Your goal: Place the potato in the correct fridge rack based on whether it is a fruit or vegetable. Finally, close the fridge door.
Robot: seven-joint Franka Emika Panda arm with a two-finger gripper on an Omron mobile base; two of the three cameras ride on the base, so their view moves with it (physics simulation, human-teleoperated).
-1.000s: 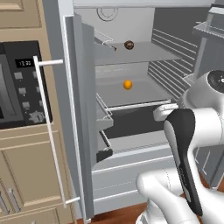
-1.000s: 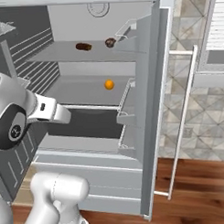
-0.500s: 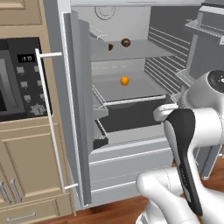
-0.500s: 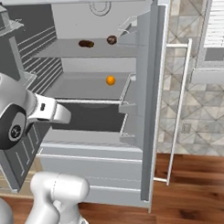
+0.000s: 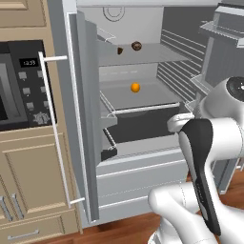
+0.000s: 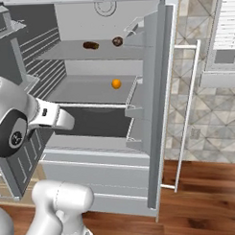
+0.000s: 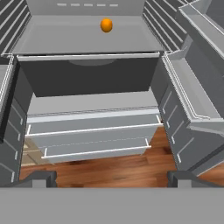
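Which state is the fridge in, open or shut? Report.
Open. Both fridge doors stand swung out, baring the shelves, potato and orange ball.

you had one potato (image 6: 90, 45) and one dark round lump (image 6: 117, 41) on the upper fridge rack (image 6: 64, 54), one orange ball (image 6: 116, 83) on the shelf below (image 6: 85, 94), two open fridge doors, one microwave (image 5: 21, 86), and one claw (image 7: 112, 177) spread wide.

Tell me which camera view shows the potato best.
The right base view: the potato lies in full view on the upper rack, beside a darker round item. In the left base view the potato is a sliver, mostly hidden behind the door's edge. The hand view looks lower, at the orange ball.
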